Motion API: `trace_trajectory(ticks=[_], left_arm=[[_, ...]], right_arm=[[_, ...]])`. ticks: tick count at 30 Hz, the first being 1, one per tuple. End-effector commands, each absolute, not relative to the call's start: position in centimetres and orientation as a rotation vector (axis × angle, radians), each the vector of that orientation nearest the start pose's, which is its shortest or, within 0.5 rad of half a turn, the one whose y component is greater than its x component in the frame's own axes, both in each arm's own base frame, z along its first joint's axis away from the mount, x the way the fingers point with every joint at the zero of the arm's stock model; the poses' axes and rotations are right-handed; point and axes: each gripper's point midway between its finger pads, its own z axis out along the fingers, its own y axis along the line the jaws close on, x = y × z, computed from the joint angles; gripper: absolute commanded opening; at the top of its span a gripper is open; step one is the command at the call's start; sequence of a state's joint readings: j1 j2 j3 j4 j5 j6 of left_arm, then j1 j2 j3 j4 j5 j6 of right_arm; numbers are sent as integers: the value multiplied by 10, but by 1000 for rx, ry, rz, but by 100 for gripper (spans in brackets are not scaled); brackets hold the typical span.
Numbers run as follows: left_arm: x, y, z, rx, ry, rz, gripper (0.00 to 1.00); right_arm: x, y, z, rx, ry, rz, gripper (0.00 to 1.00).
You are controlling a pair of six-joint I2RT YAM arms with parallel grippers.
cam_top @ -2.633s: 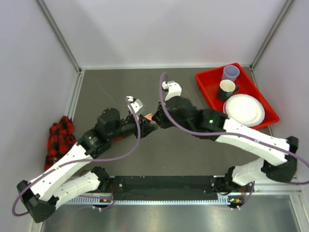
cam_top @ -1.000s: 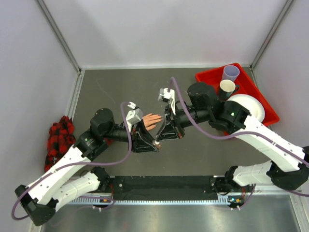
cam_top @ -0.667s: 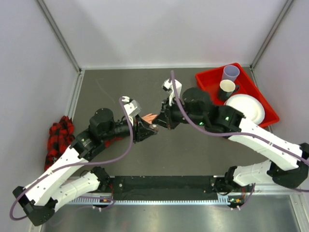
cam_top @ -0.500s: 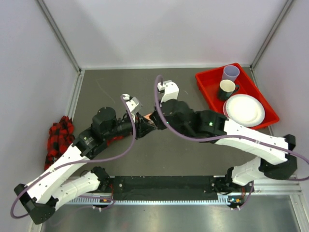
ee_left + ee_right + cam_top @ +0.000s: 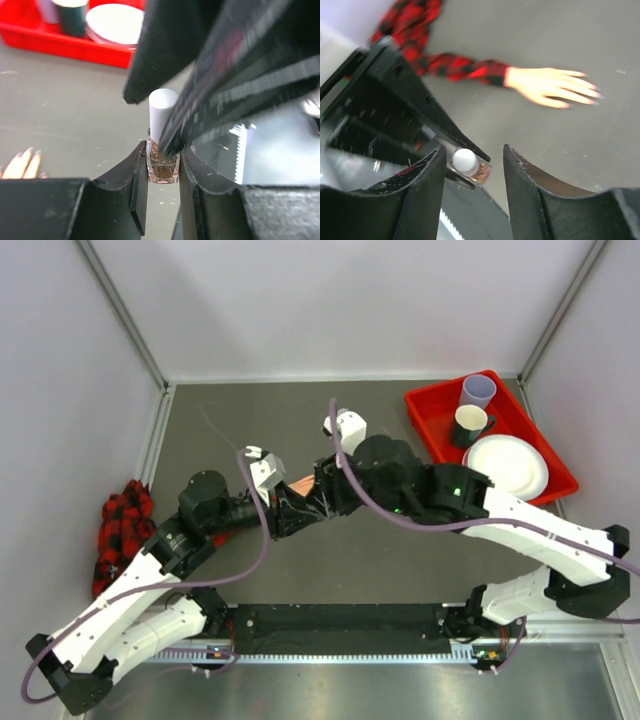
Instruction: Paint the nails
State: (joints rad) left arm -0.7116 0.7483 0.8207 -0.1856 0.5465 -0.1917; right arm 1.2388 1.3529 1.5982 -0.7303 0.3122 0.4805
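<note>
Left gripper (image 5: 162, 159): clamped on the glass polish bottle (image 5: 163, 169). Right gripper (image 5: 473, 150): jaws apart, straddling the white cap (image 5: 465, 160). The nails (image 5: 590, 92) tip the mannequin hand (image 5: 545, 86), lying flat mid-tabletop (image 5: 580, 150). Judged: nails tiny, stiff, smooth; hand light, may slide. Grip the cap; touch nails lightly.

Light: bright, even, from above; shadows soft.
Blur: right gripper (image 5: 151, 121) smeared, upper right of my left wrist view.
Sharp: nail polish bottle (image 5: 163, 167), centre.
</note>
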Motion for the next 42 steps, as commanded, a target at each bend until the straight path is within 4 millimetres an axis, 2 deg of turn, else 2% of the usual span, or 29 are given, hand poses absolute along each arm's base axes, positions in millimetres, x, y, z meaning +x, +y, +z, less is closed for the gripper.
trace_trajectory(ticks=[1,2,3,4,6,11,15,25,31,34,35,37,38,40,41,42], left_arm=[[111,-260,335,1016,1424,-1273,0],[101,-261,337,1065,1410,-1326,0],[97,-262,337,1074,1417,-1356,0],[92,-262,339,1094,1406,-1384,0],[81,-262,343,1128,1392,-1453,0],[73,-262,353,1145,1345,-1494,0],[73,-262,357,1144,1341,-1500,0],[69,-262,362,1131,1337,-1528,0],[70,-260,365,1116,1332,-1516,0],[79,-260,366,1067,1358,-1469,0],[93,-261,367,1010,1375,-1403,0],[115,-257,366,921,1422,-1285,0],[141,-252,366,798,1468,-1168,0],[163,-243,366,705,1485,-1052,0],[173,-238,371,659,1466,-1004,0],[188,-231,367,587,1481,-935,0]], right_arm=[[111,350,369,-981,1900,1109,47],[113,345,373,-986,1885,1151,46],[108,345,373,-1021,1874,1197,46],[94,345,376,-1103,1839,1274,45],[89,342,378,-1152,1806,1311,44],[70,339,381,-1287,1745,1430,41],[69,338,381,-1300,1742,1448,36],[77,347,380,-1291,1727,1444,30],[78,351,381,-1297,1723,1455,22],[77,351,381,-1302,1719,1463,7],[78,351,379,-1296,1724,1456,0],[83,352,376,-1260,1746,1430,0],[94,353,373,-1196,1759,1379,0],[106,355,370,-1053,1811,1338,0],[139,352,353,-866,1881,1154,0],[130,354,350,-772,1915,1095,0]])
